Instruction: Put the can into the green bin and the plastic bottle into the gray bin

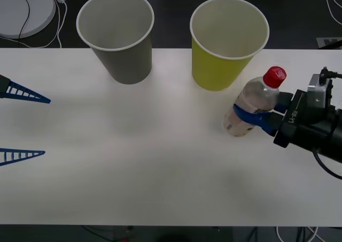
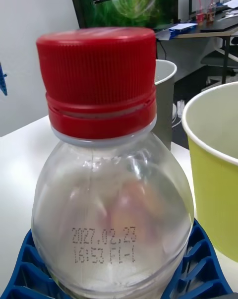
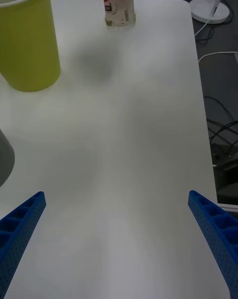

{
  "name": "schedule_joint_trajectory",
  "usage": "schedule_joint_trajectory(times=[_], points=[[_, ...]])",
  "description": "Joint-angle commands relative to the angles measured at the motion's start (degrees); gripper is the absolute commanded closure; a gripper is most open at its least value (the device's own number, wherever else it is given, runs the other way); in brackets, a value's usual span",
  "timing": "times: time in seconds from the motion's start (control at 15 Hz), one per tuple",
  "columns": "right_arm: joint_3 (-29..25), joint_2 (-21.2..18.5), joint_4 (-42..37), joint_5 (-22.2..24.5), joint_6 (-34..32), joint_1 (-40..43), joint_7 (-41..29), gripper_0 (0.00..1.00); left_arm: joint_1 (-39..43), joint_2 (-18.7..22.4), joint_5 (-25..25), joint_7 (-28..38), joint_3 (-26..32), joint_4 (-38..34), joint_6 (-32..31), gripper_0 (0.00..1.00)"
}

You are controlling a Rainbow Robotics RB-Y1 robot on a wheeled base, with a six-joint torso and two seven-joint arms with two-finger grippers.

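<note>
White table (image 1: 160,162) seen from above, with gray bin (image 1: 118,36) at rear left and green bin (image 1: 227,41) at rear right, both upright, open mouths up, standing apart from each other. Plastic bottle (image 1: 255,104) with red cap (image 1: 274,76), just in front and to the right of the green bin, near but not touching it, tilted slightly with cap toward the right rear; base well above the tabletop. Right gripper (image 1: 255,117) closed around the bottle's mid-body, blue ribbed fingers (image 2: 201,274) wrapping both sides below the shoulder; printed date code on the clear wall visible in the right wrist view. Left gripper (image 1: 24,125) at the table's left edge, well apart from both bins, fingers (image 3: 210,229) spread wide, holding nothing. White round lamp base (image 1: 24,9) beyond the table's far left corner.
</note>
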Motion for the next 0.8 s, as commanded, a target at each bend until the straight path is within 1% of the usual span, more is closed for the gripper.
schedule_joint_trajectory(times=[0.07, 0.2, 0.33, 0.47, 0.67, 0.73, 0.8], points=[[-3.71, -1.95, -3.37, 3.21, -0.02, 0.93, -6.10, 1.00, 0.00, 0.00, 0.00, 0.00, 0.00, 0.00, 0.00, 0.00], [-5.91, -2.83, -6.09, 6.55, -0.02, 1.81, -10.50, 1.00, 0.00, 0.00, 0.00, 0.00, 0.00, 0.00, 0.00, 0.00], [-7.49, -3.62, -8.91, 11.21, -0.02, 1.90, -15.51, 1.00, 0.00, 0.00, 0.00, 0.00, 0.00, 0.00, 0.00, 0.00], [-9.43, -4.77, -12.60, 17.18, -0.02, 1.55, -22.89, 1.00, 0.00, 0.00, 0.00, 0.00, 0.00, 0.00, 0.00, 0.00], [-10.22, -6.61, -16.64, 23.95, -0.10, 0.05, -33.61, 1.00, 0.00, 0.00, 0.00, 0.00, 0.00, 0.00, 0.00, 0.00], [-10.22, -6.96, -17.26, 25.53, -0.10, -0.65, -36.07, 1.00, 0.00, 0.00, 0.00, 0.00, 0.00, 0.00, 0.00, 0.00], [-10.22, -7.40, -17.96, 27.82, -0.37, -2.06, -39.94, 1.00, 0.00, 0.00, 0.00, 0.00, 0.00, 0.00, 0.00, 0.00]])
